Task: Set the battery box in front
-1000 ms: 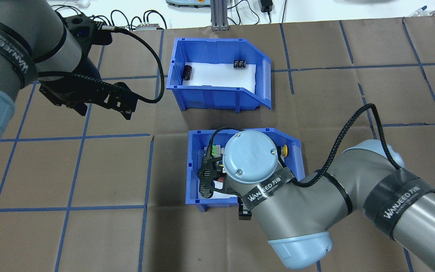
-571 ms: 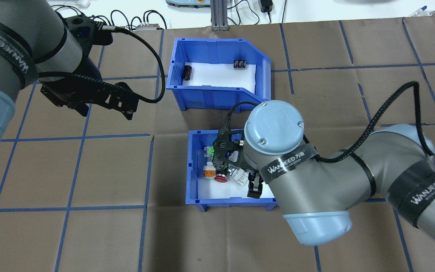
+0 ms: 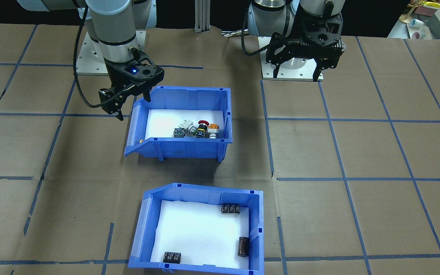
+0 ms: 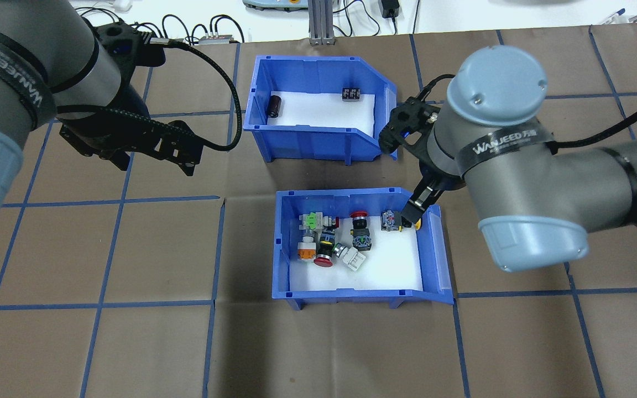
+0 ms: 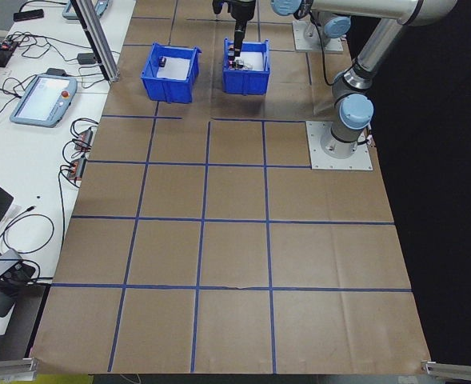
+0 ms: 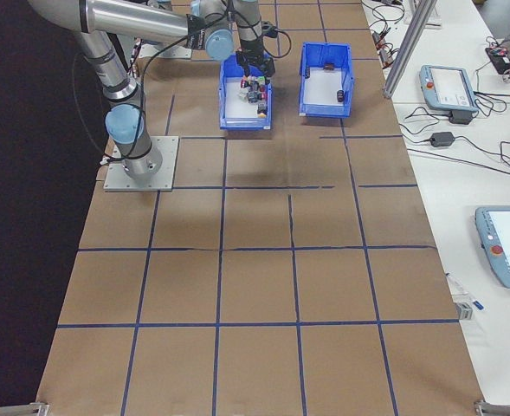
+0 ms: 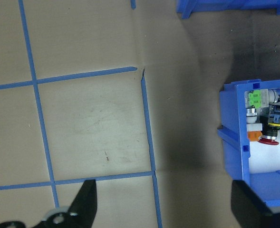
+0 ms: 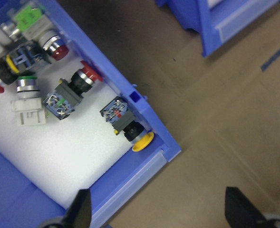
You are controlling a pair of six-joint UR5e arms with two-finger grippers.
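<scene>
Nearby, switch bin (image 4: 430, 243) beside battery box (image 4: 324, 141)

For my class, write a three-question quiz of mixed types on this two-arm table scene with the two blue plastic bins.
1. True or false: the right gripper is shut on the blue plastic bin with dark cylindrical cells.
2. Which blue bin lies nearer the robot's base?
A. the blue plastic bin of colourful push-button switches
B. the cell bin
3. Fill in: the left gripper hangs over bare brown ____.

Key:
1. False; its jaws are open, holding nothing.
2. A
3. paper
</scene>
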